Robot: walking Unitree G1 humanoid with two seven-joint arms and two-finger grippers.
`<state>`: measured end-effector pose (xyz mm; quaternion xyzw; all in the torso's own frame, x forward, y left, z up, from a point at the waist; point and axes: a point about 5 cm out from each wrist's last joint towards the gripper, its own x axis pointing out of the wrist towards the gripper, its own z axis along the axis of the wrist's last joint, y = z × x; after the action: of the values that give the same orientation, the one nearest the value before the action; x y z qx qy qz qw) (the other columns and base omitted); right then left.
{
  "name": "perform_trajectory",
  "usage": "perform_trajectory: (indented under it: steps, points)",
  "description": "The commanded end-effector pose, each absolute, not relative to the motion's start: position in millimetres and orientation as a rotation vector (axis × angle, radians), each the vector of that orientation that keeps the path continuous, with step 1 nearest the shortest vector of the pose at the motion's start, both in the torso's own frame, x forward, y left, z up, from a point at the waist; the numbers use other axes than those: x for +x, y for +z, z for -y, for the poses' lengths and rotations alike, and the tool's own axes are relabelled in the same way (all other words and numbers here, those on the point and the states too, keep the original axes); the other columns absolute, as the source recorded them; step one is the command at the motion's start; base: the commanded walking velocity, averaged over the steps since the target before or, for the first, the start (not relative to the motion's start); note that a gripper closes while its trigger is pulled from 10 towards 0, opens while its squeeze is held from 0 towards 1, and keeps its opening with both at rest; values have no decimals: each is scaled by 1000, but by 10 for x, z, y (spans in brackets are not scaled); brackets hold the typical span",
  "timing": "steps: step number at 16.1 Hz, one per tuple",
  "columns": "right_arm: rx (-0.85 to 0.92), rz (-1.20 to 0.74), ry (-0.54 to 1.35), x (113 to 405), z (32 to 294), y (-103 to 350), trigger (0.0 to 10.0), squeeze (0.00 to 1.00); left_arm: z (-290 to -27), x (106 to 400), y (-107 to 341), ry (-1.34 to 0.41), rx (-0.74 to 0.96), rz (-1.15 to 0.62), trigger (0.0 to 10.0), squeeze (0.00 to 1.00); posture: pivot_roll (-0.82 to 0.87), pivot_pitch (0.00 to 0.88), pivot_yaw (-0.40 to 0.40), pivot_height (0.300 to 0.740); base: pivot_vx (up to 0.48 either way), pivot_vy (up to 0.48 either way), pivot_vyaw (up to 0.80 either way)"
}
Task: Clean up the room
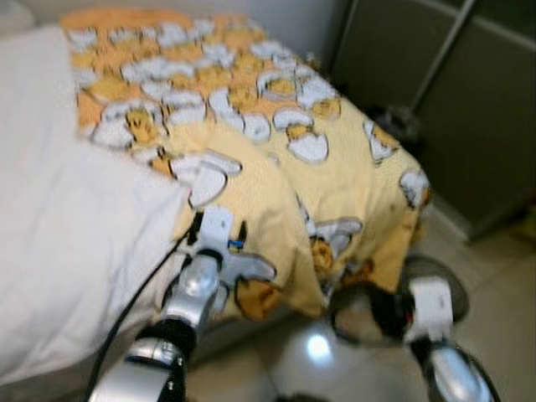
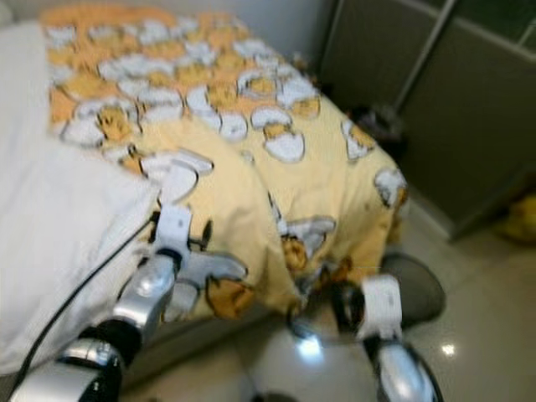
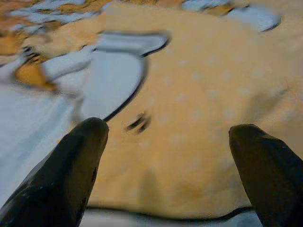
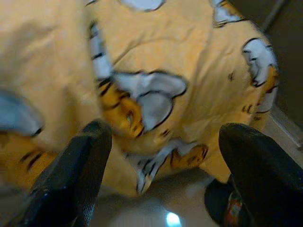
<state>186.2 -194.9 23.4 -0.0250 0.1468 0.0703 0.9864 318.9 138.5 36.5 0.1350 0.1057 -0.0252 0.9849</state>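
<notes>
Blanket (image 1: pixel 251 126) in yellow and orange, printed with white eggshell cartoons, covers your bed (image 2: pixel 209 322); its long axis runs away from you toward the far wall, and its near corner droops over the bed's edge toward the glossy floor (image 1: pixel 502 276). A white sheet (image 1: pixel 59 251) sits beside it on your left. Your left gripper (image 3: pixel 168 135) hovers over the blanket with jaws spread wide and empty, and your right gripper (image 4: pixel 163 137), equally wide and empty, faces the hanging corner.
</notes>
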Motion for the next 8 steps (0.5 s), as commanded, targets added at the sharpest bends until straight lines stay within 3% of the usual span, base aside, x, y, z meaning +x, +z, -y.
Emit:
perform_trajectory:
  steps: [1,4,8]
  points:
    - [-53,-300,162,1811,1947,285,10000,0,-1481,3154,316,17,320,-222,10000,0,-143,57,-151,740,0,0,0]
    - [-55,-347,180,1644,1955,300,10000,0,-1660,3123,282,118,345,-231,10000,0,-147,101,-168,740,0,0,0]
    - [-38,-390,198,1526,1892,324,10000,0,-1646,3027,106,36,270,-353,10000,0,-138,153,-169,740,0,0,0]
